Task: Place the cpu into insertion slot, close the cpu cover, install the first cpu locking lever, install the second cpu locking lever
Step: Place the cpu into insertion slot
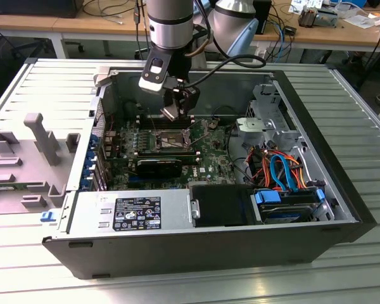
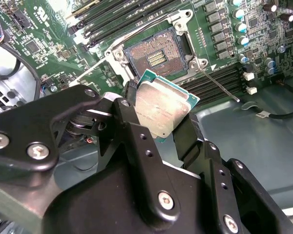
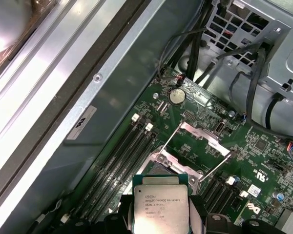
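Matte black claw (image 2: 158, 119) clamps the flat, silver-topped square cpu (image 2: 162, 103), its side edges hidden in the grip; the dark square slot (image 2: 156, 56) lies just beyond.

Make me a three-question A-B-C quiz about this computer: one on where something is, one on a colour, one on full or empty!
1. Where is the cpu? A on the floor; B held in the gripper; C inside a drawer.
2. What colour is the circuit board? A red; B yellow; C green.
3. The insertion slot is: A empty; B filled; C covered.
Answers: 1 B, the gripper clamps its edges above the board. 2 C, green shows all around the slot. 3 A, its bare contacts show.
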`<state>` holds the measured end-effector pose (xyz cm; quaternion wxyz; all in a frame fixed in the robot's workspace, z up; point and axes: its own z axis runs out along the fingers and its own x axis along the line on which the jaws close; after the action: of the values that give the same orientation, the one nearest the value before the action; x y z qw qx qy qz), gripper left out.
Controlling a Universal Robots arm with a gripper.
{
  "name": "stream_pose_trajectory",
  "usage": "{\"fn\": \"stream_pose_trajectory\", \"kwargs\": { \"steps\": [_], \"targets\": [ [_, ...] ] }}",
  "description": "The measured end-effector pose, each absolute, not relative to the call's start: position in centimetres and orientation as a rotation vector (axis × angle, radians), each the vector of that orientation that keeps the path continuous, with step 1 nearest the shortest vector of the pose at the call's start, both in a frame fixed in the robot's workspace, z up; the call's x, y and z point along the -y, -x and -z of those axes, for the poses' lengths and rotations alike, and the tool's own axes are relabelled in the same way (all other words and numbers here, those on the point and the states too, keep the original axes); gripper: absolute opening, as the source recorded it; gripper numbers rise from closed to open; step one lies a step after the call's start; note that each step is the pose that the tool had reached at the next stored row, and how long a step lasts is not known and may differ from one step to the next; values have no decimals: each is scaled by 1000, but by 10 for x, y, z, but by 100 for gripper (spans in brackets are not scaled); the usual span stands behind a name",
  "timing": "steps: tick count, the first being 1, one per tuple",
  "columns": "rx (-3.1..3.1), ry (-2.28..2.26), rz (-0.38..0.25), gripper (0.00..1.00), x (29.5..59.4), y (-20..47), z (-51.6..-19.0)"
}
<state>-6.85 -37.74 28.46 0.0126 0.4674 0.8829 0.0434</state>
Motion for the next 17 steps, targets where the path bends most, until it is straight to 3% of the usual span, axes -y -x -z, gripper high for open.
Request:
{"fn": "stream_pose_trajectory", "kwargs": {
  "steps": [17],
  "targets": [
    [-2726, -1501, -135, 55, 377, 69, -285]
  ]
}}
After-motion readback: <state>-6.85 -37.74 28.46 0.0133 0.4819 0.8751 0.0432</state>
